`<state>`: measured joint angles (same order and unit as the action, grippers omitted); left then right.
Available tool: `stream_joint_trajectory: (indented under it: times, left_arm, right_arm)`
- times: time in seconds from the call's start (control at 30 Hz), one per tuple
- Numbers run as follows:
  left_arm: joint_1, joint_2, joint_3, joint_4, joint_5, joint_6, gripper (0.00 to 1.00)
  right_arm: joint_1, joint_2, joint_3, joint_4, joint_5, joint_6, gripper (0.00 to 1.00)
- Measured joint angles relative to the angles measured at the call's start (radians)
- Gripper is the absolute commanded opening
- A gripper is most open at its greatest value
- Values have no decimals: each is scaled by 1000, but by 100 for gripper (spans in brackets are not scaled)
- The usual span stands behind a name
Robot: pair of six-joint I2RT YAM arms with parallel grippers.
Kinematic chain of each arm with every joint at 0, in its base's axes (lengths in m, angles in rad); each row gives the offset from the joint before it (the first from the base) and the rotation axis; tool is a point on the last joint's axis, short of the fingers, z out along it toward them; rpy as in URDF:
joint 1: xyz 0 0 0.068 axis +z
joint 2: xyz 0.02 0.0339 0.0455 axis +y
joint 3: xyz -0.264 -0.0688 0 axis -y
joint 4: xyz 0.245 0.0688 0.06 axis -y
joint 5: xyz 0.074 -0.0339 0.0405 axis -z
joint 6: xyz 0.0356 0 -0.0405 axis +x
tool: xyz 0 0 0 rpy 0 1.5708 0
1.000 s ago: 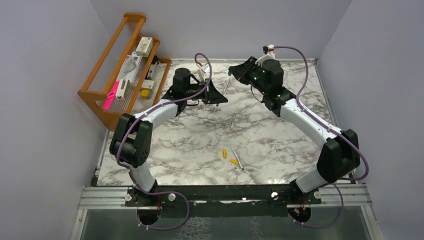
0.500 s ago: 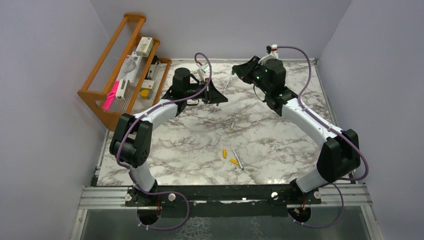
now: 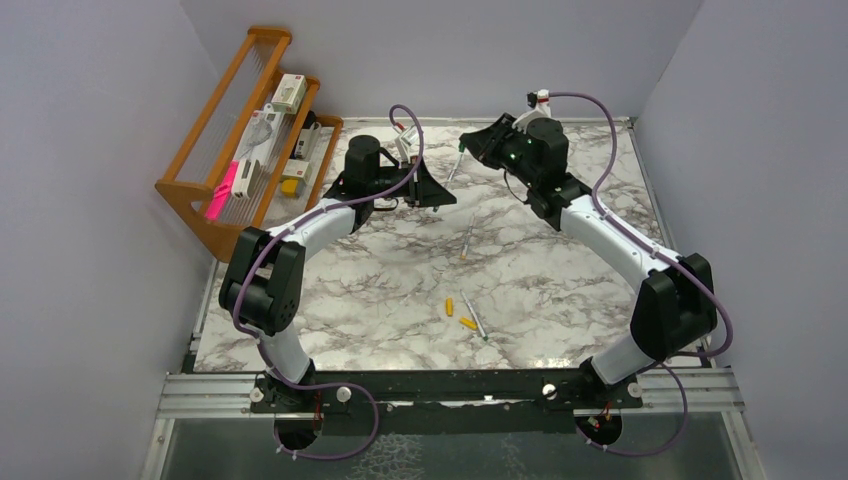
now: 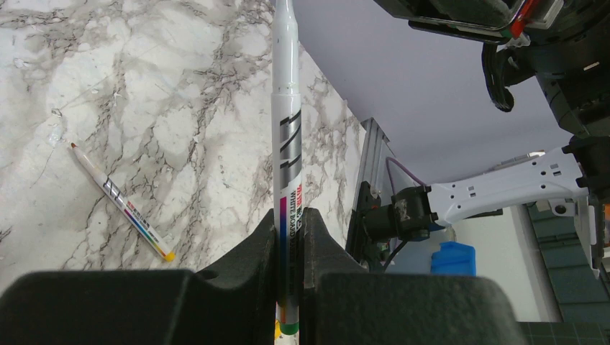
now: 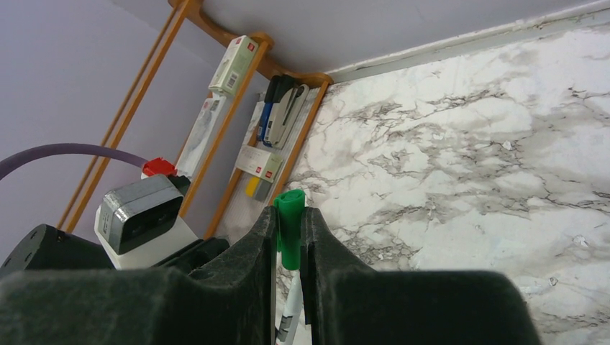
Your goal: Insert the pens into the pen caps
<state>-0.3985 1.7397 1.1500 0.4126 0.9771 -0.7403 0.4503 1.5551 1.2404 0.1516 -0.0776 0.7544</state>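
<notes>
My left gripper [image 3: 432, 190] is shut on a pale grey pen [image 4: 286, 144] with a green end, which points up toward my right gripper [image 3: 468, 145]. My right gripper is shut on the dark green cap [image 5: 290, 230]. The white pen tip [image 5: 290, 309] sits right below the cap, and I cannot tell how far in it is. A second pen [image 3: 467, 238] with an orange end lies mid-table and also shows in the left wrist view [image 4: 119, 201]. A third pen [image 3: 474, 318] lies nearer the front, beside two yellow-orange caps [image 3: 449, 305] [image 3: 467, 323].
A wooden rack [image 3: 250, 130] stands at the back left with small boxes, a stapler and a pink marker [image 3: 222, 190]; it also shows in the right wrist view [image 5: 237, 129]. Purple walls close in the marble table on three sides.
My right gripper with the green cap has shifted slightly back and then toward the pen's tip. The left arm and the things on the table have not moved.
</notes>
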Motion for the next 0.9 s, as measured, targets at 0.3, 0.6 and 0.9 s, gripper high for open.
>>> stream_joint_trajectory:
  times: [0.3,0.6,0.9]
  left_arm:
    - [0,0,0,5,1,-3,0]
    - [0,0,0,6,2,-6,0]
    - [0,0,0,6,2,-6,0]
  right_arm:
    - [0,5,0,4,-6,0,1]
    - [0,5,-4,6,-11,0,1]
    - [0,5,-8,6,-12,0,1]
